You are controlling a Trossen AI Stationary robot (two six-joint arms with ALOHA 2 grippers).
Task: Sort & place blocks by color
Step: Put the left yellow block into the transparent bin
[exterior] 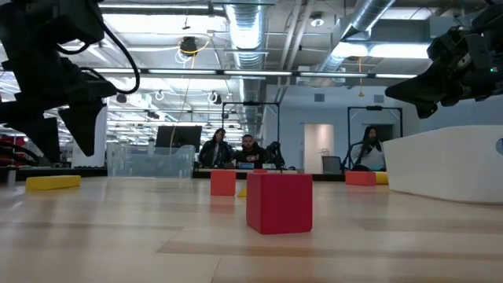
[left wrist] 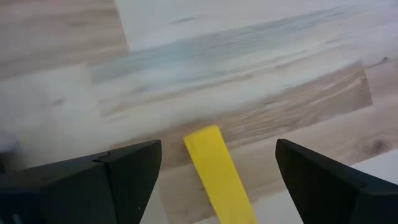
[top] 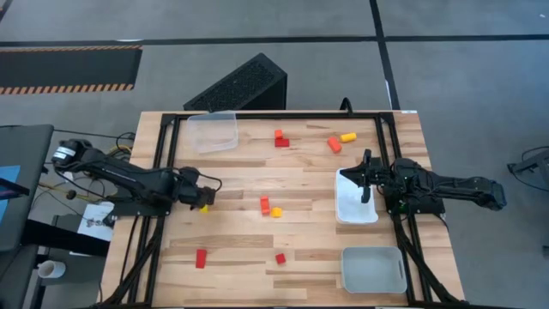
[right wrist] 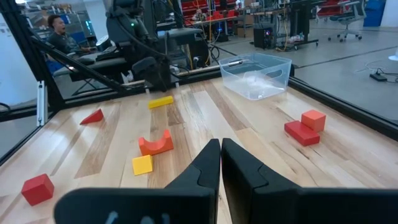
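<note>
Between left pincer (left wrist: pixel 217 180) fingers: yellow bar (left wrist: pixel 217 174), fingers spreading | right pincer (right wrist: pixel 220 163) pressing together above white tray (top: pixel 356 209) | blocks all lying unsorted on bench (top: pixel 300 180).

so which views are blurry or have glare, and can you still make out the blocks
Left wrist view: the yellow bar is sharp-edged, while the wood beyond it is smeared, with a pale glare patch. Low view: the red cube up close is crisp, ceiling lights are bright, and the left gripper is a dark silhouette. High view: evenly lit, blocks small but distinct. Right wrist view: clear, the right gripper dark.
</note>
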